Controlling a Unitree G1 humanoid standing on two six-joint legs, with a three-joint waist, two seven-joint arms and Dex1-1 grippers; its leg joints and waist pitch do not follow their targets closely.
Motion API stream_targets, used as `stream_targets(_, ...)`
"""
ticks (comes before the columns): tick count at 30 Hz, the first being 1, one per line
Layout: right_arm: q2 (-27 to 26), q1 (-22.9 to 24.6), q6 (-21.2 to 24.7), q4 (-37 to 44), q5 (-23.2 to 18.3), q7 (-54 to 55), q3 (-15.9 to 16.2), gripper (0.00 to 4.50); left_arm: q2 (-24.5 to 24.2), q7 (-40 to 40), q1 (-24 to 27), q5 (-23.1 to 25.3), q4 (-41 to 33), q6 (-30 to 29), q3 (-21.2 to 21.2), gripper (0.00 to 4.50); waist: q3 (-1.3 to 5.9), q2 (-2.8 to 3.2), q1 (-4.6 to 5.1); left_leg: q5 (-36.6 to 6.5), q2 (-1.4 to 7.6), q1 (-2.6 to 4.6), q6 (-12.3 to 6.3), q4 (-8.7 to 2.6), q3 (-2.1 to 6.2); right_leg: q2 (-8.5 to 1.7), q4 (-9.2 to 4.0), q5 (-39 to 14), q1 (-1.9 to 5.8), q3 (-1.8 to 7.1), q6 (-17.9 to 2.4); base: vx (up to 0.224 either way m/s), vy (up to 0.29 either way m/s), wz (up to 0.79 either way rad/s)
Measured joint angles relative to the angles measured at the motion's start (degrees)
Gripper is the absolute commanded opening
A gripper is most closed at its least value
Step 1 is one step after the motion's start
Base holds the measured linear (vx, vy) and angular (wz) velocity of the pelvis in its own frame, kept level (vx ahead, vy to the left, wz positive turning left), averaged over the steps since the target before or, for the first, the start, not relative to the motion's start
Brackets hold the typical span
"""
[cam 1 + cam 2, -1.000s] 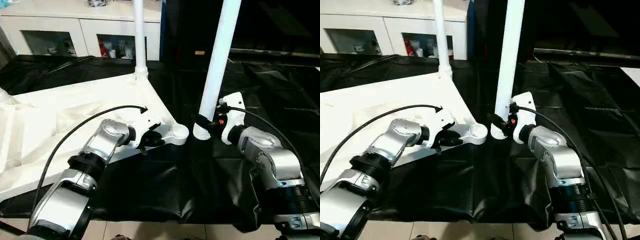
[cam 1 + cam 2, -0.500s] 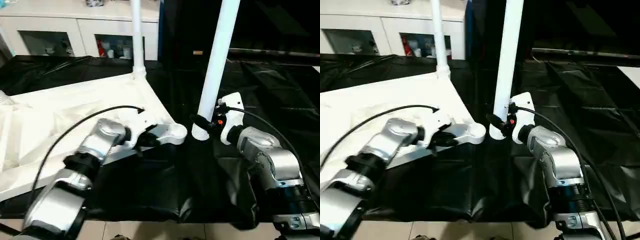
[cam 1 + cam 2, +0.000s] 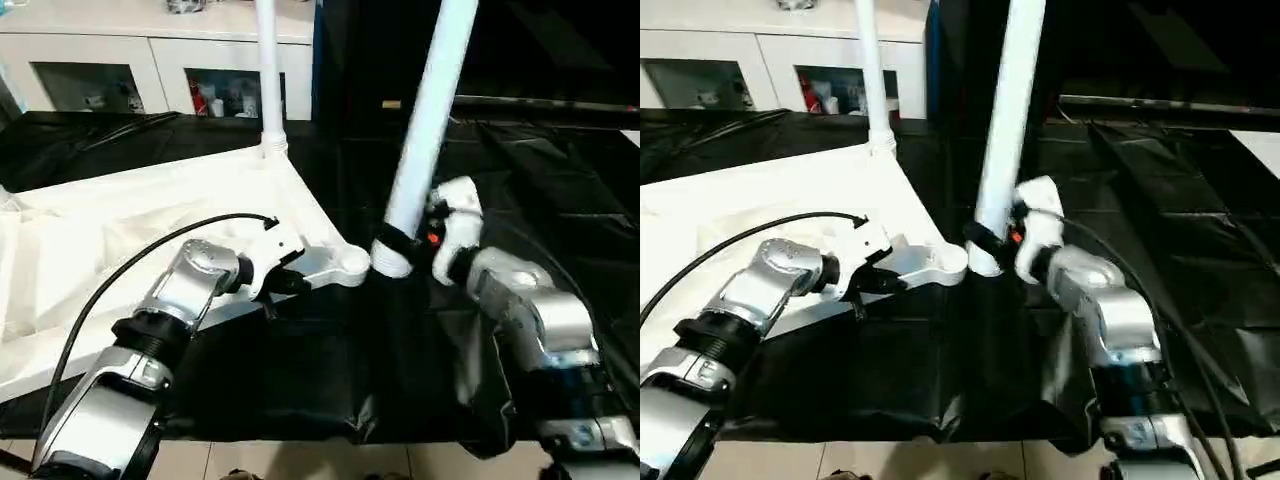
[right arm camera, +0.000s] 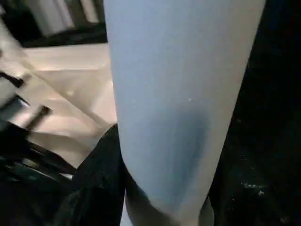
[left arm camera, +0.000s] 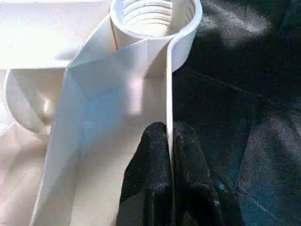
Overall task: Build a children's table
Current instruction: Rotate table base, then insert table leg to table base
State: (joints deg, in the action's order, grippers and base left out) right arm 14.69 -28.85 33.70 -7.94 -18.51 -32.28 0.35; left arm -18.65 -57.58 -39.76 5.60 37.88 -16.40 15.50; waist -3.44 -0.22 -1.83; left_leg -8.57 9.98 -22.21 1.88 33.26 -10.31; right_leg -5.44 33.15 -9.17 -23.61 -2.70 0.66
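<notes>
**L gripper clamped on rim, leg tipping toward the near corner socket**

Black-draped counter (image 3: pixel 560 180) fills the workspace, w/ white cabinets (image 3: pixel 150 70) along the far wall. Tabletop (image 3: pixel 120 230) lies underside-up on the left half of the counter, ribs showing.

What changed in the last sec: my left gripper (image 5: pixel 168 155) has gone from partly spread to pressed together, and the wrist view shows its two black fingers pinching the thin side wall of the tabletop just behind the near-right corner socket (image 5: pixel 155 19). So I've now got the top braced at that corner. Right gripper (image 3: pixel 408 248) is clamped round the loose leg (image 3: pixel 425 120) just above its threaded end, same width as before. That leg now leans more to the right at its top, and its bottom end has crept left; it sits just beside the socket, nearly touching, not yet over it.

What that means, imo: this is the setup for threading in this leg. One leg (image 3: pixel 268 70) already stands upright in the far corner socket; another seems to sit at the far-left edge, can't tell for sure. Next I'd need to lift the threaded end over the socket mouth, straighten the leg, then twist.

In the way:
- Socket rim itself – the leg end is low and beside it, so it must go up before across.
- Left gripper cable (image 3: pixel 150 260) loops over the top, close to the work.
- Leg's tilt – cross-threading risk if not squared first.
- Loose folds in the cloth under the leg end could snag.
</notes>
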Motion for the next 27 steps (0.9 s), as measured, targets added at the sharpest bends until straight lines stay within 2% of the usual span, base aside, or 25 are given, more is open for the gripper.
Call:
stream_targets(7, -0.06, -3.29, -0.18, -4.24, 0.99, -0.94, 1.09, 1.89, -0.04, 0.04, 2.57, -0.56, -3.78, -0.27, -0.5, 0.0, 0.08, 0.12, -0.06, 0.0, 0.0, 0.15, 0.01, -0.14, -0.25, 0.0, 0.03, 0.09, -0.06, 0.19, -0.14, 0.0, 0.0, 0.0)
stream_targets(11, -2.27, -4.87, -1.86, -11.12, 2.52, -1.26, 2.63, 1.89, 0.0, -0.49, 3.34, -1.05, -4.77, -0.08, -1.06, 0.0, 0.12, 0.18, -0.26, 0.0, 0.0, 0.16, 0.01, -0.28, -0.38, -0.01, 0.07, 0.16, -0.11, 0.22, -0.24, 0.0, 0.0, 0.0)
stream_targets(20, -4.4, -7.63, -4.95, -16.74, 3.63, -2.55, 4.66, 1.89, 0.24, -0.51, 5.24, -1.55, -7.07, 0.33, -2.25, 0.0, 0.14, 0.19, -0.49, -0.08, 0.04, 0.18, 0.13, -0.33, -0.65, -0.02, 0.11, 0.23, -0.13, 0.36, -0.32, 0.0, 0.0, 0.0)
stream_targets(27, -4.85, -9.25, -7.58, -20.51, 4.73, -3.27, 4.7, 1.89, -0.16, -1.01, 5.63, -1.55, -7.81, 0.38, -2.21, 0.0, 0.15, 0.09, -0.49, -0.15, 0.07, 0.2, 0.23, -0.34, -0.7, -0.02, 0.19, 0.24, -0.17, 0.37, -0.33, 0.0, 0.0, 0.0)
